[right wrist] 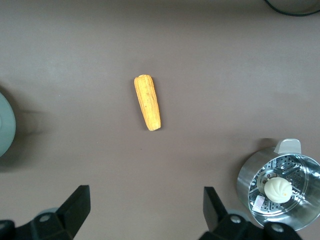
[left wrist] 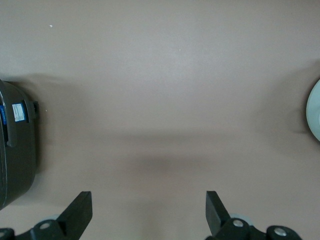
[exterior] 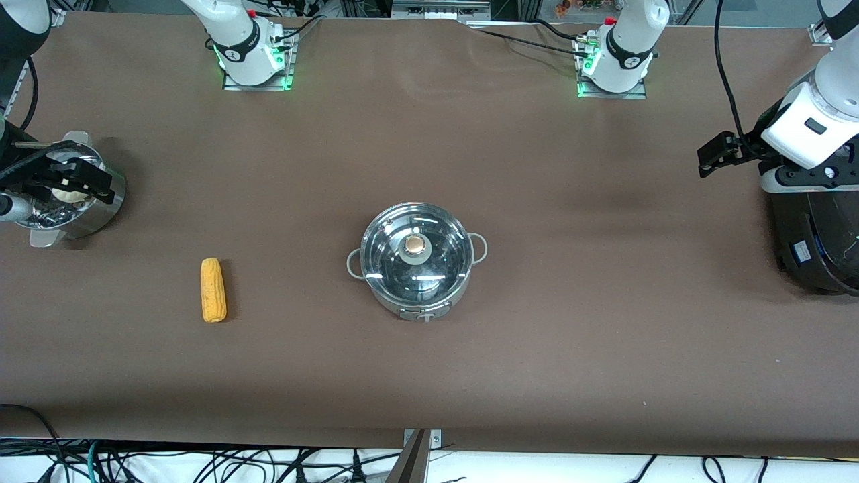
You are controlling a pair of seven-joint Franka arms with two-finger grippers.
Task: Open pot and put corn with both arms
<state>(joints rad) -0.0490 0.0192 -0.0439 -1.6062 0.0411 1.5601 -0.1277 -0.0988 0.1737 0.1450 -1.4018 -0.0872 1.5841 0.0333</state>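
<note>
So the pot (exterior: pixel 416 260) sat mid-counter, lid on, with the corn (exterior: pixel 213 290) lying toward the right arm's end. The right gripper (right wrist: pixel 145 210) hung wide open and empty over the steamer pot (exterior: pixel 67 198); the left gripper (left wrist: pixel 149 212), also open and empty, hovered by the black cooker (exterior: pixel 815 235).

Overall light: bright, even, from above.
Table (exterior: pixel 429 134): matte brown, no glare; reads paler in the left wrist view.
Pot (exterior: pixel 415 261): glass lid carries white streak reflections of overhead lamps; soft shadow close around its base.
Corn (exterior: pixel 213 290): short soft shadow on the side toward the pot.
Black cooker (exterior: pixel 815 235): broad dim shadow on the table beside it.
Arm bases: green indicator glow.
Wrist views: sharp; a faint wide shadow band lies across the table.
</note>
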